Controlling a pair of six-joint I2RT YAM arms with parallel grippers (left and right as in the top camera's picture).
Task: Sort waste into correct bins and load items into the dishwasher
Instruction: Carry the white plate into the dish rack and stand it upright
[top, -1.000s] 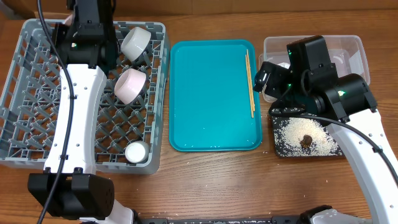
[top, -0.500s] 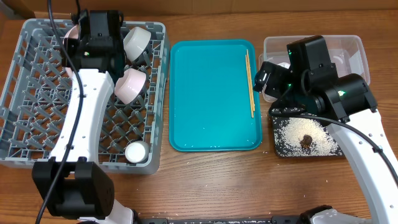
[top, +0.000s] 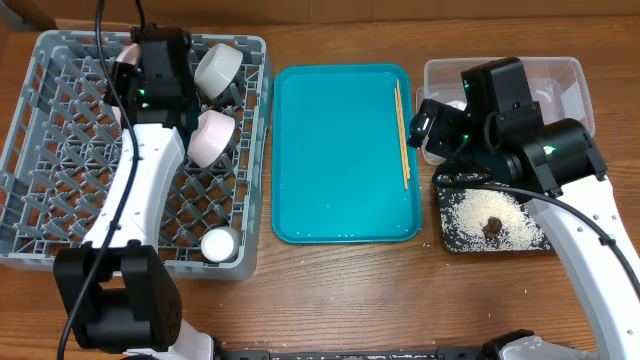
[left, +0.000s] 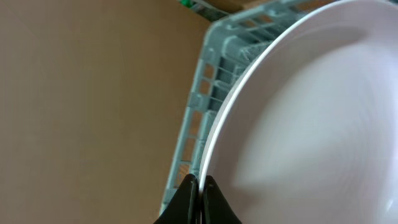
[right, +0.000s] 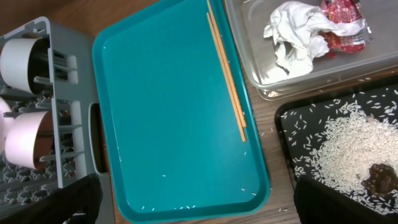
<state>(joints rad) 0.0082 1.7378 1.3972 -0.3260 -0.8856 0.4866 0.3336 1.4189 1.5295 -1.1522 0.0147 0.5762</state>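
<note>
Left gripper (left: 199, 188) clenched on the rim of the round white plate (left: 311, 112), which sits against the far wall of the large grey plastic lattice dish rack (top: 50, 200). Right gripper (right: 196, 186) spread wide, holding nothing, above the teal serving tray (right: 168, 124). Pair of wooden chopsticks (right: 225, 68) lies on that tray's right side. Crumpled white paper (right: 292, 34) and red shiny wrapper (right: 342, 25) are in the clear plastic tub (right: 249, 56). White rice grains (right: 339, 146) are in the shallow black tray (right: 289, 127).
</note>
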